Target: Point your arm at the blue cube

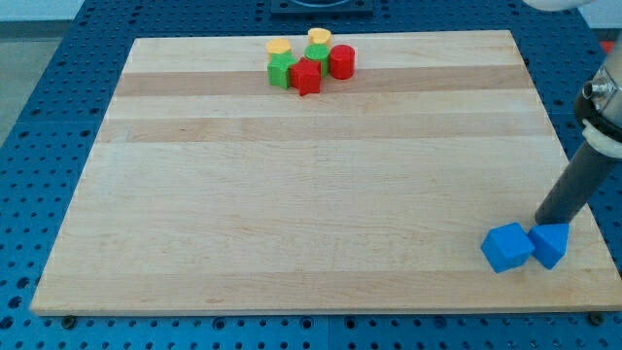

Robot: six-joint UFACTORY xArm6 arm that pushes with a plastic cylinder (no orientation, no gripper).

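Blue cube (506, 246) sits near the view's bottom right corner of the pale wooden worktop (292, 194), touching a second blue block (550, 244) of unclear shape on its right. My tip (546, 222) rests just behind that second block. There is no hand on this arm, only the dark rod. A careless sweep right could knock both blocks off the edge. Far off at the view's top cluster 2 red blocks (305, 76) (341, 61), 2 green blocks (282, 69) (317, 52) and 2 yellow blocks (279, 46) (319, 36).
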